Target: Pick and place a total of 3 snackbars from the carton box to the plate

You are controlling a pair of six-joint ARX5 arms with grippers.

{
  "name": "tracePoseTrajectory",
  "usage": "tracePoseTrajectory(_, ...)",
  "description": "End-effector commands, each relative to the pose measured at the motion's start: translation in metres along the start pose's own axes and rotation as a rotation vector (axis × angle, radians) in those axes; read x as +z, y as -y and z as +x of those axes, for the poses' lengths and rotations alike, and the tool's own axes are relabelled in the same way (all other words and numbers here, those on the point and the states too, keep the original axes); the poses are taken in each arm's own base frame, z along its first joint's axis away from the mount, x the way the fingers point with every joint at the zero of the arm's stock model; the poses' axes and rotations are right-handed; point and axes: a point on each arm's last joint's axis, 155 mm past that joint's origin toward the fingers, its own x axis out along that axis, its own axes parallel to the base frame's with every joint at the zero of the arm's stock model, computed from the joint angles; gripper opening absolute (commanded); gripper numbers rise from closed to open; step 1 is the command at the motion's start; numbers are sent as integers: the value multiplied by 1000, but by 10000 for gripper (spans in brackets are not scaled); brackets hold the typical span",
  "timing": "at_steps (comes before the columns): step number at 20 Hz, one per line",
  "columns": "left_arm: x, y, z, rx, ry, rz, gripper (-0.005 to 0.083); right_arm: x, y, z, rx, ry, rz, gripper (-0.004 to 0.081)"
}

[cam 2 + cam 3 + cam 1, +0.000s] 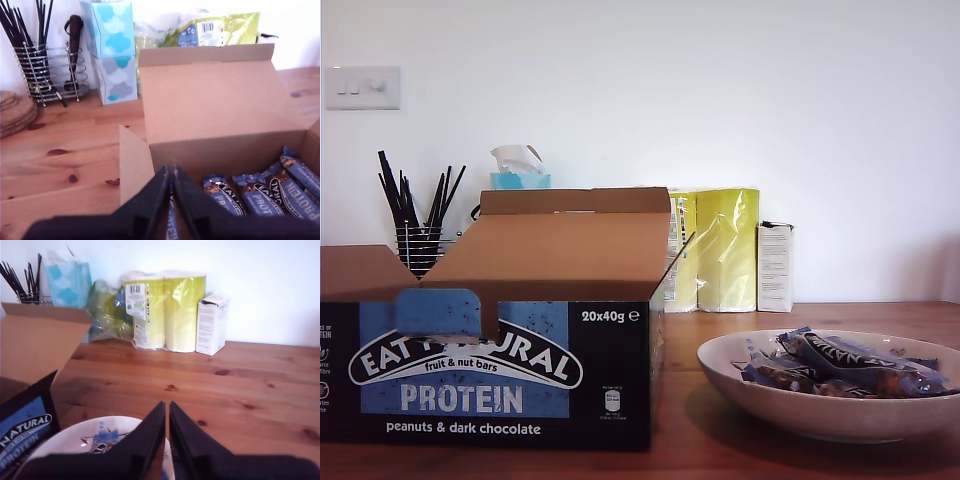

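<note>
The carton box (500, 370) stands open at the exterior view's left, flaps up. In the first wrist view my first gripper (171, 171) hangs shut over the box's (210, 95) near inner wall, and several snackbars (260, 200) lie in a row inside. The plate (820, 415) sits at the exterior view's right with snackbars (840, 360) piled in it. My second gripper (166, 404) is shut above the plate's (75, 437) edge, where a snackbar wrapper (102, 437) shows. Neither arm appears in the exterior view.
Yellow packages (715, 250) and a small white box (775, 265) stand against the back wall. A tissue box (520, 170) and a wire rack of black sticks (415, 220) stand behind the carton. Cork mats (15, 112) lie beside the rack.
</note>
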Motion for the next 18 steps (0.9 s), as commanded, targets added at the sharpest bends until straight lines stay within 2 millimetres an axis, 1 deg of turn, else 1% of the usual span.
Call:
tracePoseTrajectory(1, -13, -1, 0, 1, -3, 0, -20, -7, 0, 2, 0, -6, -25, -13)
tracePoseTrajectory(3, -19, -4, -2, 11, -2, 5, -20, -9, 1, 3, -7, -5, -51, -13)
tracePoseTrajectory(7, -21, -8, -3, 25, -10, 54, -19, -14, 1, 3, -8, -20, -26, -13)
tracePoseTrajectory(18, -58, -11, -6, 35, -159, 59, -19, -72, -3, -5, 8, -253, 8, -13)
